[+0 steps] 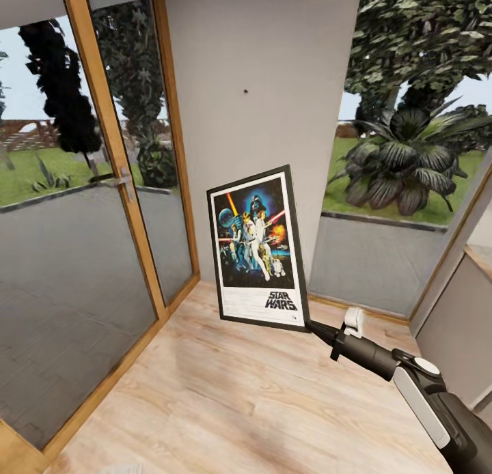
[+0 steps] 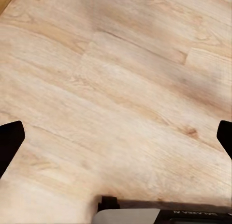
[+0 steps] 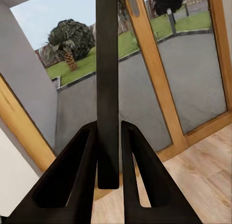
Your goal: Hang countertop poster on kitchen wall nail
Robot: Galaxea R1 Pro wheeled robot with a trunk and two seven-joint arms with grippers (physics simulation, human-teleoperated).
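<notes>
Pale wooden floor (image 1: 225, 406) underfoot, grey wall panel (image 1: 260, 71) ahead between wood-framed glass door (image 1: 102, 187) and window (image 1: 403, 153) onto garden. Star Wars poster (image 1: 258, 248) held upright in the air before the wall, tilted slightly, artwork facing the head camera, well above the floor. Right gripper (image 1: 316, 329) clamped on the poster's lower right corner; in the right wrist view, black frame edge (image 3: 107, 88) pinched between both fingers (image 3: 77, 175). Left gripper (image 2: 116, 137) spread wide over bare floorboards, holding nothing. Wall nail (image 1: 246, 91), a dark speck, above the poster.
</notes>
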